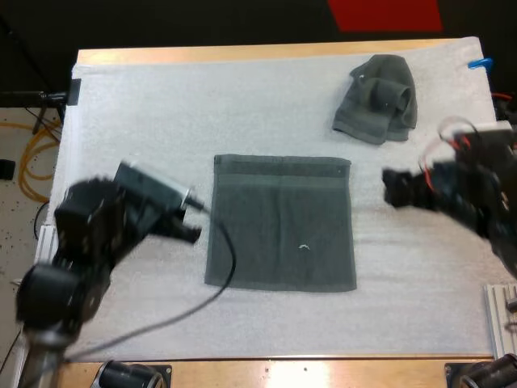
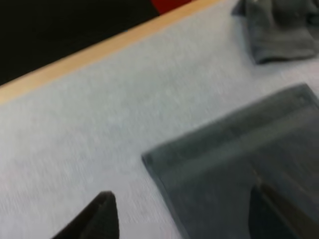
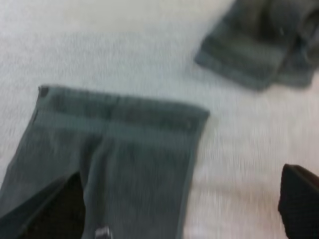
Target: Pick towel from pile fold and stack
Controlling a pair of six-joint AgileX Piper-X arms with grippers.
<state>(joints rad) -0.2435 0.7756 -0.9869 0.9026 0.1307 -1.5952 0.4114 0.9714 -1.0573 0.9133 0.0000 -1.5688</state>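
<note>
As I judge it, the main danger is a crooked fold. The flat, dark grey-green cloth towel [image 1: 281, 222] lies spread in the middle of the white foam mat [image 1: 161, 105], and the two pairs of jaws stand at unequal places against it. The left jaws are just beside its left edge, about halfway along that edge. The right jaws are a little apart from its right edge and closer to the far corner. If they pinch at such different points, the edges may not meet.

The second risk is the grasp itself. The towel lies flat on the mat, so jaws that come down too shallow may slide off the hem. Jaws that go too deep may take the soft mat together with the cloth. A pull from one side alone could also drag the whole towel instead of lifting its edge.

The crumpled dark grey-green towel [image 1: 378, 99] rests near the far right corner of the mat. It is well apart from the flat one, but the right arm could brush it in a swing.

Both pairs of jaws are spread wide and hold nothing. In each wrist view they stand apart, with a corner of the flat towel seen between them.

The flat towel is nearly square and smooth, with a woven band along its far edge. Near its middle is a small pale mark [image 1: 304, 246], perhaps a loop or a label; I cannot tell. No fold is made in it yet. The mat covers the wooden desk [image 1: 242, 53].
</note>
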